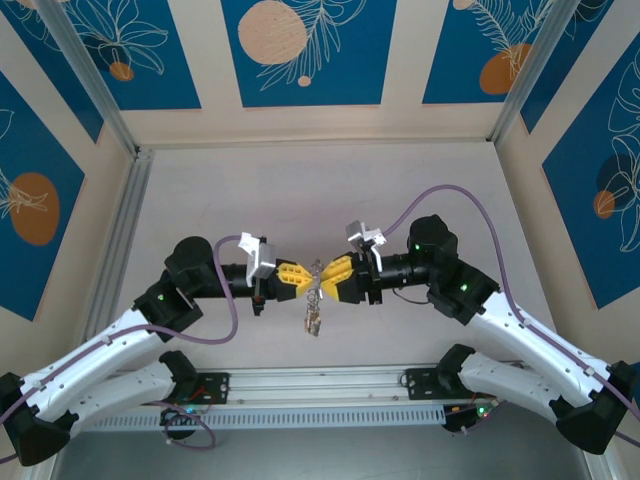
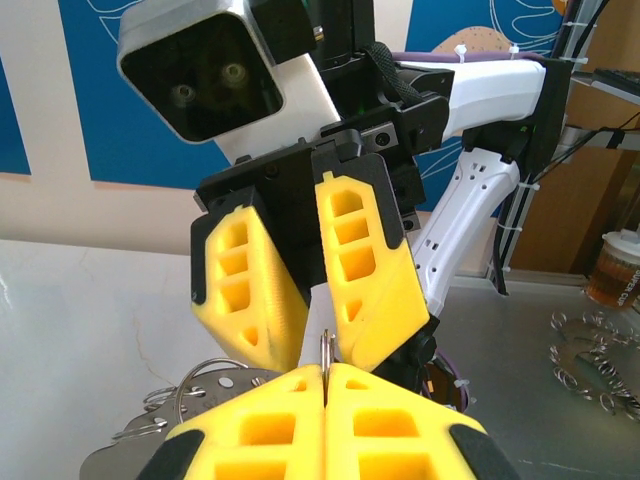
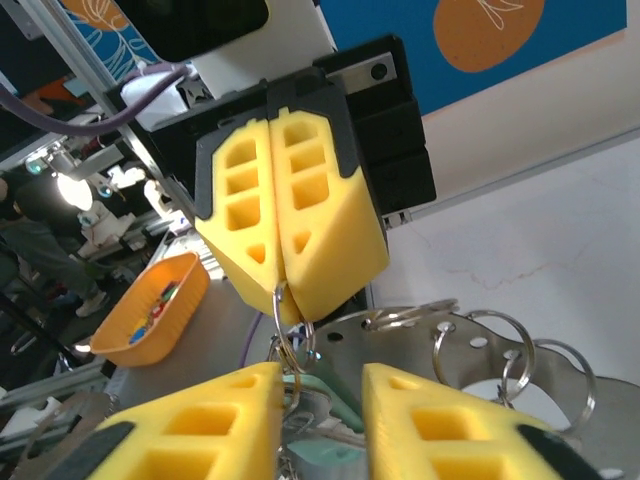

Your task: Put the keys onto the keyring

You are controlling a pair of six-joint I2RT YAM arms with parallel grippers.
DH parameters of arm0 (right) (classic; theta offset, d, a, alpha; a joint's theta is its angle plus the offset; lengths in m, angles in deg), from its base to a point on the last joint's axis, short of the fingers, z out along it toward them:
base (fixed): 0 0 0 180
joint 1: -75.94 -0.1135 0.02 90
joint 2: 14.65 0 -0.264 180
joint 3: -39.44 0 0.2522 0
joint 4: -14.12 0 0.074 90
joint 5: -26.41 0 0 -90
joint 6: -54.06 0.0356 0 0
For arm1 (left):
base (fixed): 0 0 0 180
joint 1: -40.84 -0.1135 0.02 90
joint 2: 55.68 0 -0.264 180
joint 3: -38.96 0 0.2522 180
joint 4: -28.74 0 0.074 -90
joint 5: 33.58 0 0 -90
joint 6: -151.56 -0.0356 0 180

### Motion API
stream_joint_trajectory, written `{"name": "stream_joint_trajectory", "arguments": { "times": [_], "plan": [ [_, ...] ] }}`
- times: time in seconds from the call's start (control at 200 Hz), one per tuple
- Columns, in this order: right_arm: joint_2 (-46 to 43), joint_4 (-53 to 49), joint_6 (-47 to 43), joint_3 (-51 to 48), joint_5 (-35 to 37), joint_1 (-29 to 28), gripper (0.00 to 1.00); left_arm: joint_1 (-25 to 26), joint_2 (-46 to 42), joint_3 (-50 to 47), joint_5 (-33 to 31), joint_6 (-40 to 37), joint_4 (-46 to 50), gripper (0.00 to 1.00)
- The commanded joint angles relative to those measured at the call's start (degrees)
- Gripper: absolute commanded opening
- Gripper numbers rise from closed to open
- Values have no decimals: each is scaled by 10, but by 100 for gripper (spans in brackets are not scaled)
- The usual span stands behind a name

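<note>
Top external shows the two arms meeting nose to nose above the middle of the table, the left gripper (image 1: pixel 303 277) and right gripper (image 1: pixel 328 275) almost touching, with the keyring (image 1: pixel 314 315) dangling below them in the air. In the right wrist view the left jaws are clenched tight on a small wire ring (image 3: pixel 285 300) at the keyring's rim. The right jaws stand partly apart, and something pale teal, which I take for the pale teal key (image 3: pixel 335 405), sits in the gap. I cannot tell whether they press on it. To my eye this is the threading step: one hand steadies the ring while the other brings a key to it. The next move calls for a very fine line-up, since the key's eye has to meet the wire ring's split, and both are tiny beside the yellow fingers. The foam tips crowd each other, so there is hardly any slack between them. Around them there is plenty of bare table (image 1: pixel 300 190) toward the back wall. The front rail (image 1: pixel 320 385) lies near below the hanging keyring, and an orange tray (image 3: pixel 150 310) sits off to one side.
</note>
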Motion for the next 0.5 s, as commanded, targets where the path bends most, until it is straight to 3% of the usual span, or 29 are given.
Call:
{"name": "stream_joint_trajectory", "arguments": {
  "times": [0.0,0.18,0.495],
  "plan": [
    [2,21,12,-9,-17,3,21,-5,-8,6,16,-7,-26,0],
    [1,24,13,-18,-20,3,10,-5,-11,5,15,-6,-32,0],
    [-12,67,19,-50,-41,4,10,-5,-3,-6,25,26,-103,0]
  ]
}}
